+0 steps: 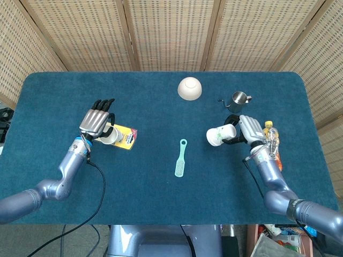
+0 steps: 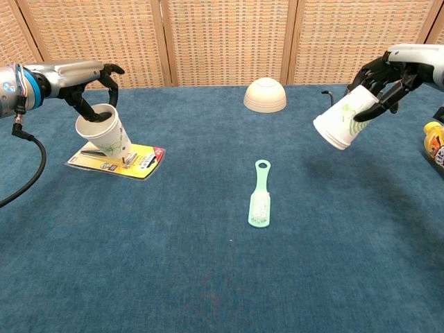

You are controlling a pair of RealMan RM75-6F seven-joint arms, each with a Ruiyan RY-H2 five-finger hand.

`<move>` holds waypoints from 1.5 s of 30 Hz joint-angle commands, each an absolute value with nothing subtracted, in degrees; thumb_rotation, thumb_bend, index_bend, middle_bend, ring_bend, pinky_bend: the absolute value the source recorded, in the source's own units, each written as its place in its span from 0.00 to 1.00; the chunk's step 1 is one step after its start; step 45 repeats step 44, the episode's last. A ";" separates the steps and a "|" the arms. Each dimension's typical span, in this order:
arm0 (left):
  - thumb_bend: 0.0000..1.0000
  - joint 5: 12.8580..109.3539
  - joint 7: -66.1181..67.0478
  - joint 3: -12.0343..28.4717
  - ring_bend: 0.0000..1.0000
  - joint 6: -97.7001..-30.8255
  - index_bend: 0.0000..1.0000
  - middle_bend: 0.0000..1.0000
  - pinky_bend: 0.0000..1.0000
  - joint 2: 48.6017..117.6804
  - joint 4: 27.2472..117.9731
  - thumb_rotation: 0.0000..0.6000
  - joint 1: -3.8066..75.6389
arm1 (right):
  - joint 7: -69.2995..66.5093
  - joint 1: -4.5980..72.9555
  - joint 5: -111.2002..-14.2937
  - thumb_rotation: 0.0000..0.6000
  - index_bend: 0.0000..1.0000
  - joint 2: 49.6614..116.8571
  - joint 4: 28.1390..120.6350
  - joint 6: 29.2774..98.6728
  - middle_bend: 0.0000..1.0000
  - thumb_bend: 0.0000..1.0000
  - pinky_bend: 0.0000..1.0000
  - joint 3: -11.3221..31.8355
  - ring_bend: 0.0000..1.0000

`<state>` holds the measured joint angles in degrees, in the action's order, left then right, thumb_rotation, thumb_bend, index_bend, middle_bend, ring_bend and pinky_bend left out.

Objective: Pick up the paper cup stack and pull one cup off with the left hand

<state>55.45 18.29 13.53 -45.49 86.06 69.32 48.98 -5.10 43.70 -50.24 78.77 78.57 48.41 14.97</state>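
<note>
My left hand (image 1: 96,120) (image 2: 89,78) grips a single white paper cup (image 2: 104,132) (image 1: 111,134) by its rim, mouth up, just over the yellow package (image 2: 118,159). On the right, my right hand (image 1: 248,129) (image 2: 388,75) holds the paper cup stack (image 2: 344,119) (image 1: 221,136), tilted with its mouth pointing down and toward the table's middle, well above the blue cloth. Green print shows on both cups.
A green brush (image 2: 259,194) lies in the middle. A cream upturned bowl (image 2: 265,96) sits at the back centre, a steel pitcher (image 1: 238,98) at the back right, and a yellow bottle (image 2: 436,142) by the right edge. The blue table (image 2: 208,277) has room in front.
</note>
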 commanded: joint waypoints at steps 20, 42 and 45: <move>0.26 55.95 13.66 14.64 0.00 -55.82 0.00 0.00 0.00 76.31 81.97 1.00 42.70 | 1.73 35.91 -63.53 1.00 0.11 69.70 89.56 61.22 0.00 0.00 0.03 10.31 0.00; 0.23 71.59 8.65 0.07 0.00 -87.60 0.00 0.00 0.00 66.60 102.67 1.00 13.60 | 5.40 12.65 -89.36 1.00 0.00 68.09 91.76 92.64 0.00 0.00 0.00 -2.88 0.00; 0.23 74.09 9.60 -1.10 0.00 -89.49 0.00 0.00 0.00 66.31 103.63 1.00 12.17 | 6.06 11.32 -90.19 1.00 0.00 68.25 92.48 94.01 0.00 0.00 0.00 -3.26 0.00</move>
